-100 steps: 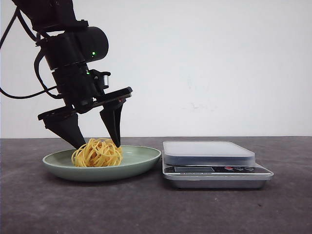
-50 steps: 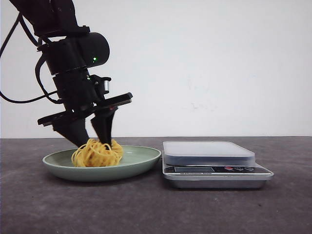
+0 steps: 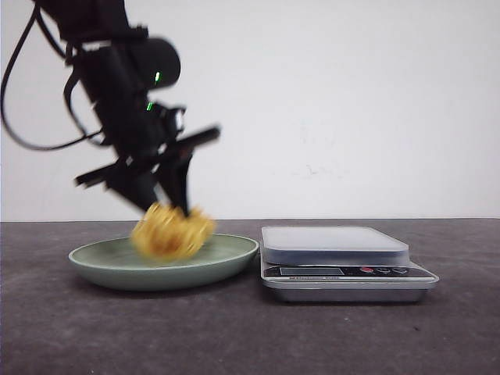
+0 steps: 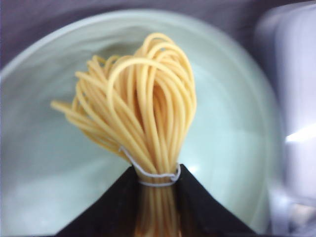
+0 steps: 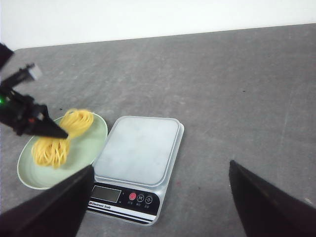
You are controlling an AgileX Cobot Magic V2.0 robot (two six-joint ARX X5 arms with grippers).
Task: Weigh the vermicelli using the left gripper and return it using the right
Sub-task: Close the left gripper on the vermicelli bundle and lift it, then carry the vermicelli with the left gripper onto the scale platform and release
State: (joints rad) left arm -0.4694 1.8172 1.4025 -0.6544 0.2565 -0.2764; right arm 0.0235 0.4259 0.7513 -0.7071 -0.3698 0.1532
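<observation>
At left of the front view, the black left claw (image 3: pixel 162 205) is clamped tight on the round nest of thin yellow-orange vermicelli strands (image 3: pixel 172 232), which appears blurred just above the pale green shallow plate (image 3: pixel 228 256); in the left wrist view a thin white band (image 4: pixel 154 177) rings the pinched strands between the black fingers (image 4: pixel 207 212). The silver digital kitchen scale (image 3: pixel 336 244) sits just right of the plate on the dark grey worktop (image 3: pixel 250 336); the right claw (image 5: pixel 158 207) hangs wide open, empty, out of the front view.
</observation>
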